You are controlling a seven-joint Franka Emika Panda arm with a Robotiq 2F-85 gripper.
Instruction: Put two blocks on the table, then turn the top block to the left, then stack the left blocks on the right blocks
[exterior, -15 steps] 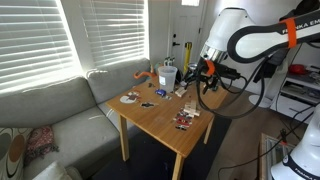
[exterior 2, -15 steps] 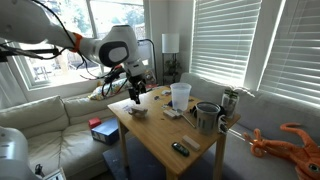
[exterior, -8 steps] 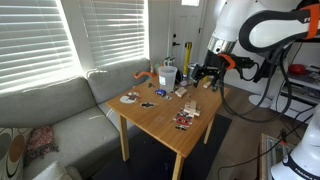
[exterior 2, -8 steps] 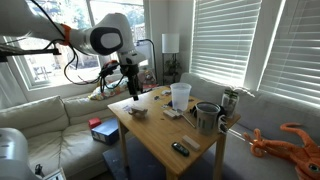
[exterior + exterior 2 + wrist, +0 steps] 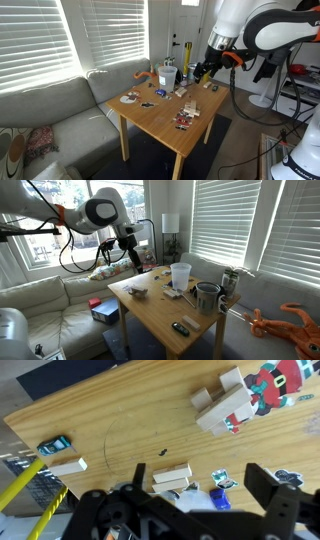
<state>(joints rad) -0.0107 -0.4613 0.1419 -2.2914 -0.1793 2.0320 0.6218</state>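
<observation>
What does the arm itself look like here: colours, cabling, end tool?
The arm is glossy white with bulbous, rounded links and an orange band near the wrist. The tool is black and blocky, and thin black cables hang in loops beside it.

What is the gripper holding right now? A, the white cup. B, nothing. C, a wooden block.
B: in the wrist view the gripper is open with nothing between its fingers, and the blocks lie on the table below it.
</observation>
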